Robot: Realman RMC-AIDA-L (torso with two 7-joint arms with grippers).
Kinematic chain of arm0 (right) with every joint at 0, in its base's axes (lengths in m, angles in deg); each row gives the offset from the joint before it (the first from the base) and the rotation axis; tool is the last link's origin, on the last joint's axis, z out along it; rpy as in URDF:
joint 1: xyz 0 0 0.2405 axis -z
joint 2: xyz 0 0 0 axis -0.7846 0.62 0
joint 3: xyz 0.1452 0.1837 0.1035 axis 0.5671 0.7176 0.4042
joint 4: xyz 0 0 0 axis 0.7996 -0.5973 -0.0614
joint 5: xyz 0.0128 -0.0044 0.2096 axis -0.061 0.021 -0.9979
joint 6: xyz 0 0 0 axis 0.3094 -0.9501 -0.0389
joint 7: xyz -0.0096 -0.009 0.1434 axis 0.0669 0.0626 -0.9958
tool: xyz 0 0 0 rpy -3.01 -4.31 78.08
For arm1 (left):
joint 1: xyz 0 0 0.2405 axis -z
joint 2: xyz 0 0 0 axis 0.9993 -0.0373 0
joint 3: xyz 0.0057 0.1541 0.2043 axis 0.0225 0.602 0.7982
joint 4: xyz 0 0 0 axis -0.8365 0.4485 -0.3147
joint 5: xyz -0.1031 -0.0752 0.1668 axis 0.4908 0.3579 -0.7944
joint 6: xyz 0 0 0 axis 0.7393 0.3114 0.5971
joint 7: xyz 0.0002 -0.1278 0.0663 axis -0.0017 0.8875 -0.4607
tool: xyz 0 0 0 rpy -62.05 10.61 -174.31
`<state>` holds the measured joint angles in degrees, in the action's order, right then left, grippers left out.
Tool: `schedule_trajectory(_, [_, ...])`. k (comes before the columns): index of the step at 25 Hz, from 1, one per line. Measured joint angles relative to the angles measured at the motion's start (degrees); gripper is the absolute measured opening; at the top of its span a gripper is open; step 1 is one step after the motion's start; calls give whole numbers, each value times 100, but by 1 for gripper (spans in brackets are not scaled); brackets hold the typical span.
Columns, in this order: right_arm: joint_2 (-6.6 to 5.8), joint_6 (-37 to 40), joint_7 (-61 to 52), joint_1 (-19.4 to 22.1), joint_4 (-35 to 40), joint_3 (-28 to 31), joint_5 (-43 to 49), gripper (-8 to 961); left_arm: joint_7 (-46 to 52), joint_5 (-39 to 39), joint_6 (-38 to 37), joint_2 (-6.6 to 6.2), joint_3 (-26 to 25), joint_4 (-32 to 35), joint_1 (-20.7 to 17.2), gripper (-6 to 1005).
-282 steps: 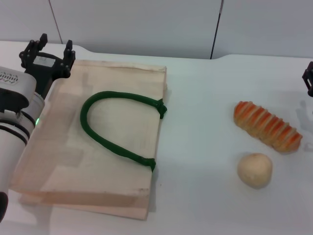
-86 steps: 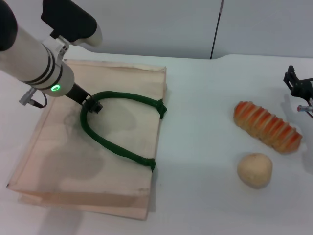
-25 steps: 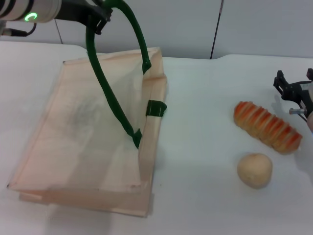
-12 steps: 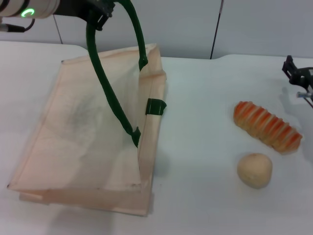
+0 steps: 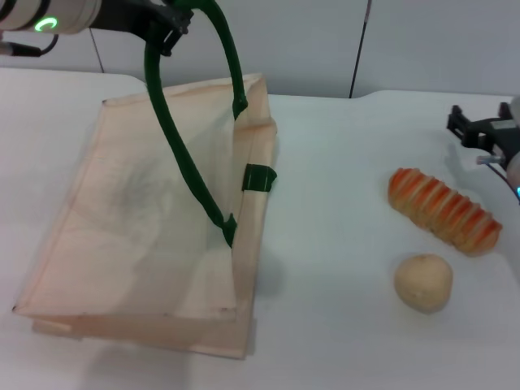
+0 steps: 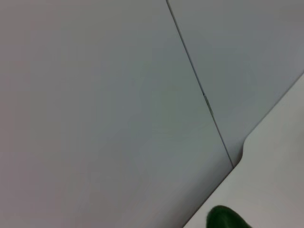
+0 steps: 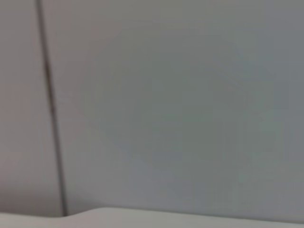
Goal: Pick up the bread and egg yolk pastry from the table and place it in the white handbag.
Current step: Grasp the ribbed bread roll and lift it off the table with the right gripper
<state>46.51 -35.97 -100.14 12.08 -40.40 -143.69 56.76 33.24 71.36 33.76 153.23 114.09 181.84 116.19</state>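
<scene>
The white handbag [image 5: 138, 219] lies on the left of the table with its mouth pulled open. My left gripper [image 5: 166, 20] is shut on its dark green rope handle [image 5: 183, 154] and holds it high above the bag; a bit of the handle also shows in the left wrist view [image 6: 225, 219]. The bread [image 5: 443, 210], a tan loaf with orange stripes, lies on the right of the table. The egg yolk pastry [image 5: 422, 282], a pale round ball, lies just in front of it. My right gripper [image 5: 481, 130] is open and empty, hovering behind and to the right of the bread.
The second green handle [image 5: 258, 179] shows as a short loop at the bag's open edge. The white table [image 5: 333, 244] is bare between bag and food. A grey wall with a dark seam [image 5: 358, 49] stands behind the table.
My right gripper has shifted left and lower, nearer the bread's far end. My left gripper has closed on the handle and raised it, pulling the bag open; the bread and pastry have not moved.
</scene>
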Motion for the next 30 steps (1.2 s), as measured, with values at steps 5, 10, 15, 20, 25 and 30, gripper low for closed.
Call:
schedule_trajectory(5, [-260, 451, 5, 1, 550, 9, 264, 797, 0, 7, 102, -8, -28, 12, 53, 145])
schedule_trajectory(10, [-643, 997, 13, 124, 1400, 129, 628, 797, -9, 10, 118, -9, -32, 13, 59, 144])
schedule_trajectory(15, [-862, 2059, 386, 432, 2198, 1040, 1391, 797, -24, 12, 134, -8, -33, 13, 68, 144])
schedule_trajectory(20, [-528, 3461, 1624, 1100, 3097, 3035, 2339, 797, -28, 12, 168, -13, -33, 13, 95, 144])
schedule_trajectory(25, [308, 5182, 2805, 1354, 3634, 5275, 3708, 798, -46, 7, 134, -8, -40, 13, 106, 144])
schedule_trajectory(30, [363, 5929, 2899, 1307, 3703, 5731, 4043, 798, -64, 43, 124, -5, -46, 17, 156, 144])
